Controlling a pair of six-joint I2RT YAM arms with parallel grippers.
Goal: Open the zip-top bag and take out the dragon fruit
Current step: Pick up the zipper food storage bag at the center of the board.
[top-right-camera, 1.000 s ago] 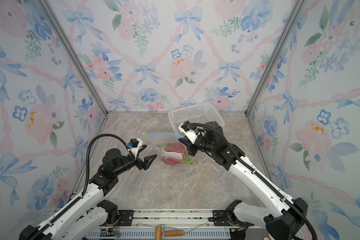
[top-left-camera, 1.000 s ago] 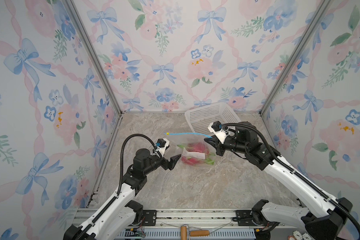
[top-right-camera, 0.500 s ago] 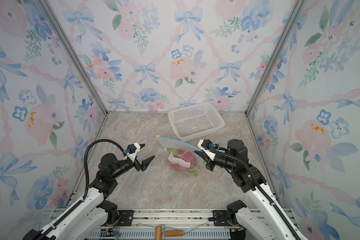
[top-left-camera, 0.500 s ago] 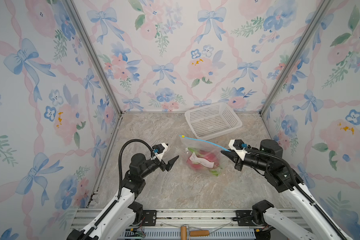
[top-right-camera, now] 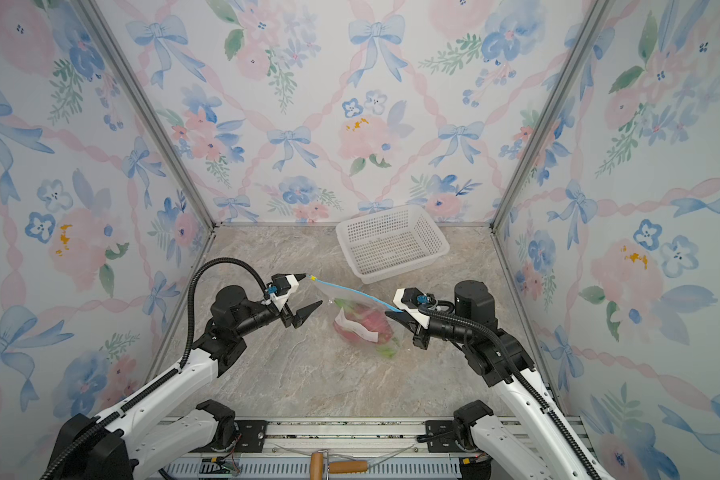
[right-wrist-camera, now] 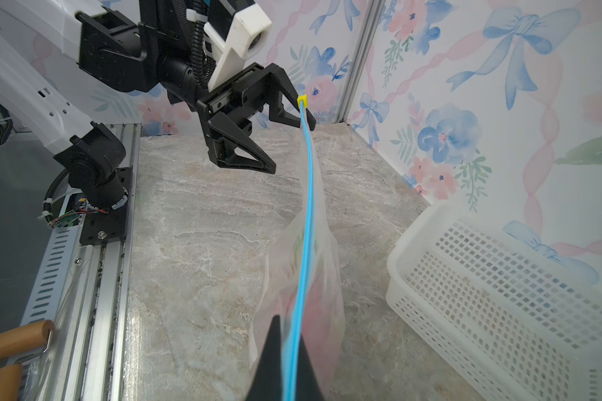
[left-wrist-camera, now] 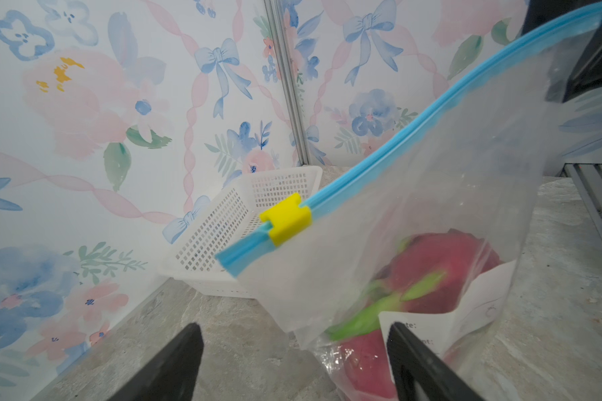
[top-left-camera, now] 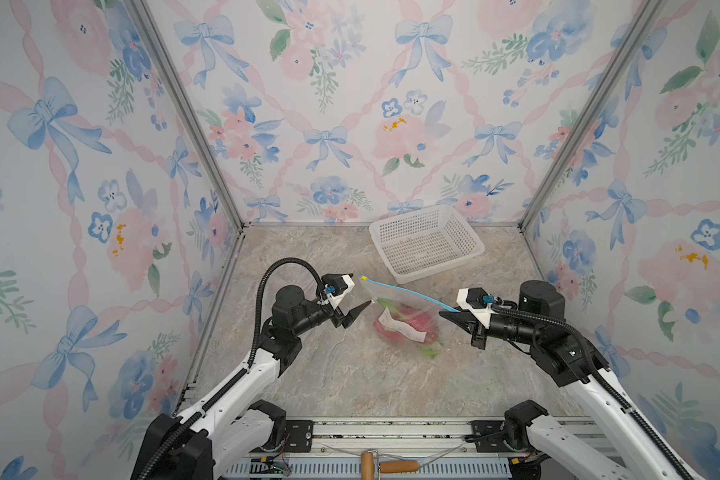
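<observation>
The zip-top bag [top-left-camera: 404,320] sits in the middle of the frame in both top views. It hangs from one corner, and its lower end appears to rest on the marble table [top-left-camera: 350,374]. The white basket [top-left-camera: 427,245] stands apart from it, toward the upper right. The right gripper [top-left-camera: 447,316], right of centre, has its jaws clamped on one end of the zip strip [left-wrist-camera: 414,128]. The left gripper [top-left-camera: 360,291], left of centre, has its jaws wide apart and empty. The dragon fruit [top-left-camera: 418,328] lies low in the bag behind the paper label [top-left-camera: 400,326]. The yellow slider tab [left-wrist-camera: 285,218] sits at the strip's free end, just beside one left fingertip. The step in hand looks like catching that tab. To do it well, the left jaws should straddle the tab squarely and close on the tab alone, not on loose film. The pull should then run along the taut strip toward the right gripper while that grip holds firm.
</observation>
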